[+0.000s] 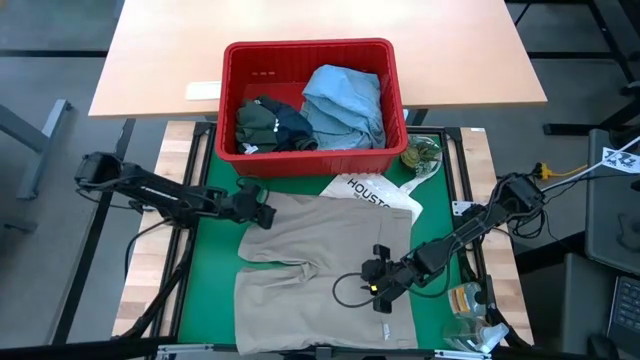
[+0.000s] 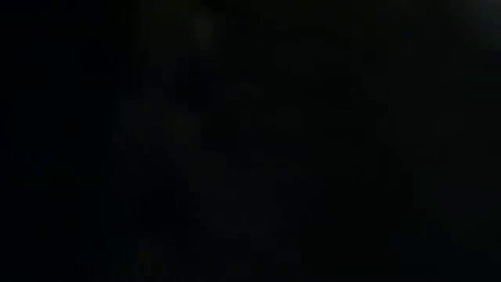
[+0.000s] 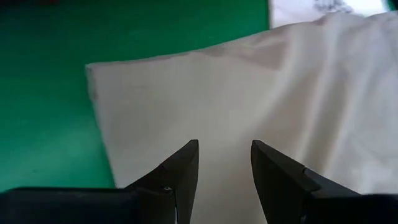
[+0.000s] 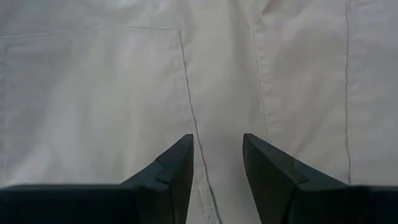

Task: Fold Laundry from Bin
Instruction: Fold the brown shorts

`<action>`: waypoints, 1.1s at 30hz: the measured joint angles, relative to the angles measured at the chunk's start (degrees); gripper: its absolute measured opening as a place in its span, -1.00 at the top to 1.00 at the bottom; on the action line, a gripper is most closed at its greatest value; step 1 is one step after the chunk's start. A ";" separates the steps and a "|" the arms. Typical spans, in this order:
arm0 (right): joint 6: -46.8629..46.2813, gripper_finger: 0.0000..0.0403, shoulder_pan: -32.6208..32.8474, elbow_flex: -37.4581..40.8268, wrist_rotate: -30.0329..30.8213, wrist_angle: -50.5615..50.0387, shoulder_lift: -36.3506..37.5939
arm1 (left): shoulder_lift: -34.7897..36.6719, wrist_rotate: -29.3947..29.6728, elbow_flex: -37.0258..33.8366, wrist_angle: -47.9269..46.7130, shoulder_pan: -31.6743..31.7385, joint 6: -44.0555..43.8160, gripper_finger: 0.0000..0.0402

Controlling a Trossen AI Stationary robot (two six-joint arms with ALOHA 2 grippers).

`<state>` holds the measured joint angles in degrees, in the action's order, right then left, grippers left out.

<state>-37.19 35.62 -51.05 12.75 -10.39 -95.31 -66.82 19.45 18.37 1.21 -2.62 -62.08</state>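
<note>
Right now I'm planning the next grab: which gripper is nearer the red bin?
Left. The left gripper hovers just below the bin's front wall; the right gripper is farther down over the beige garment.

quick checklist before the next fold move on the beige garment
1. Beige garment lies spread on the green mat: ok.
2. Left gripper at the garment's upper left corner, jaws apart, nothing pinched: ok.
3. Right gripper over the garment's middle, jaws apart, empty: ok.
4. White tote bag overlaps the garment's top edge: not ok.
5. Red bin clear of the arms: ok.
6. Low view black: cannot tell.
</note>
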 joint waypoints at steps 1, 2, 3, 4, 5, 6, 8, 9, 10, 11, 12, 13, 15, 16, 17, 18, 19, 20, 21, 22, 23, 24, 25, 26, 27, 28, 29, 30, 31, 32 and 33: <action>0.00 0.30 0.00 0.00 0.00 0.00 0.00 | -0.93 -0.24 0.00 0.03 0.53 0.04 0.30; 0.00 0.30 0.00 0.00 0.00 -0.04 0.00 | -1.83 -0.50 0.00 0.04 0.91 0.02 0.30; 0.01 0.30 0.00 0.00 0.00 -0.04 -0.11 | -2.70 -0.58 0.00 0.00 1.23 0.02 0.30; 0.02 0.30 0.00 0.00 0.00 -0.07 -0.17 | -3.49 -0.57 0.00 0.02 1.48 0.04 0.30; 0.02 0.30 0.00 0.00 0.00 -0.16 -0.20 | -4.21 -0.56 0.00 0.02 1.73 0.02 0.30; 0.02 0.30 0.00 0.02 0.00 -0.17 -0.20 | -4.86 -0.54 0.00 0.00 2.01 -0.11 0.30; 0.01 0.30 0.00 0.02 -0.01 -0.38 -0.21 | -5.89 -0.50 0.00 0.10 2.65 -0.13 0.30; 0.02 0.30 0.00 0.02 -0.05 -0.55 -0.20 | -6.19 -0.39 0.04 0.19 2.97 -0.13 0.30; 0.01 0.30 0.00 0.02 -0.10 -0.57 -0.20 | -6.44 -0.13 0.09 0.20 3.29 -0.13 0.30; 0.02 0.30 0.00 0.03 -0.31 -0.59 -0.22 | -6.67 0.40 0.11 0.19 3.61 -0.13 0.30; 0.00 0.30 0.00 0.02 -0.46 -0.59 -0.22 | -6.74 1.01 0.11 0.14 3.89 -0.13 0.30; 0.02 0.30 0.00 0.04 -1.11 -0.61 -0.22 | -6.74 1.61 0.11 -0.07 4.22 -0.15 0.30; 0.01 0.30 0.00 0.04 -2.38 -0.88 -0.22 | -6.76 2.73 0.11 -0.32 4.91 -0.15 0.30; 0.01 0.30 0.00 0.04 -2.94 -1.07 -0.22 | -6.76 3.14 0.11 -0.48 5.28 -0.16 0.30; -0.01 0.30 0.00 0.04 -3.38 -1.20 -0.22 | -6.76 3.43 0.11 -0.62 5.66 -0.17 0.30; -0.16 0.30 0.03 0.04 -3.46 -1.35 -0.22 | -6.76 3.55 0.11 -0.79 6.04 -0.17 0.30; -0.83 0.30 0.04 0.06 -3.48 -1.74 -0.22 | -6.76 3.58 0.11 -0.96 6.38 -0.17 0.30; -1.69 0.30 0.04 0.04 -3.48 -2.30 -0.22 | -6.76 3.60 0.11 -1.14 6.63 -0.17 0.30; -2.62 0.30 0.04 0.07 -3.48 -3.04 -0.22 | -6.76 3.61 0.11 -1.33 6.82 -0.17 0.30; -3.28 0.30 0.04 0.07 -3.45 -3.83 -0.22 | -6.76 3.60 0.11 -1.51 6.95 -0.17 0.30; -4.04 0.30 0.04 0.07 -3.45 -4.62 -0.22 | -6.74 3.60 0.11 -1.62 7.00 -0.17 0.30; -4.62 0.30 0.04 0.07 -3.44 -5.33 -0.22 | -6.74 3.62 0.11 -1.64 7.00 -0.17 0.30; -5.04 0.30 0.04 0.07 -3.45 -6.11 -0.22 | -6.74 3.62 0.11 -1.66 7.00 -0.17 0.30; -5.74 0.30 0.04 0.07 -3.44 -6.89 -0.22 | -6.74 3.62 0.11 -1.70 7.00 -0.17 0.30; -6.28 0.30 0.04 0.09 -3.43 -7.59 -0.22 | -6.74 3.60 0.11 -1.73 7.00 -0.17 0.30; -6.89 0.30 0.02 0.11 -3.45 -8.09 -0.22 | -6.74 3.60 0.11 -1.73 7.00 -0.17 0.30; -7.49 0.30 0.02 0.11 -3.43 -8.45 -0.22 | -6.74 3.60 0.11 -1.75 7.00 -0.17 0.30; -7.78 0.30 0.02 0.11 -3.43 -8.79 -0.22 | -6.74 3.60 0.11 -1.79 7.00 -0.17 0.30; -7.91 0.30 0.03 0.11 -3.43 -9.15 -0.22 | -6.74 3.60 0.11 -1.79 7.00 -0.17 0.30; -8.04 0.30 0.04 0.11 -3.43 -9.40 -0.22 | -6.74 3.60 0.11 -1.81 7.00 -0.17 0.30; -8.09 0.30 0.04 0.11 -3.43 -9.56 -0.22 | -6.74 3.58 0.11 -1.83 7.00 -0.17 0.30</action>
<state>-45.28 35.66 -50.94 9.32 -19.95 -95.53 -73.56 23.03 18.48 -0.62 4.38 -62.26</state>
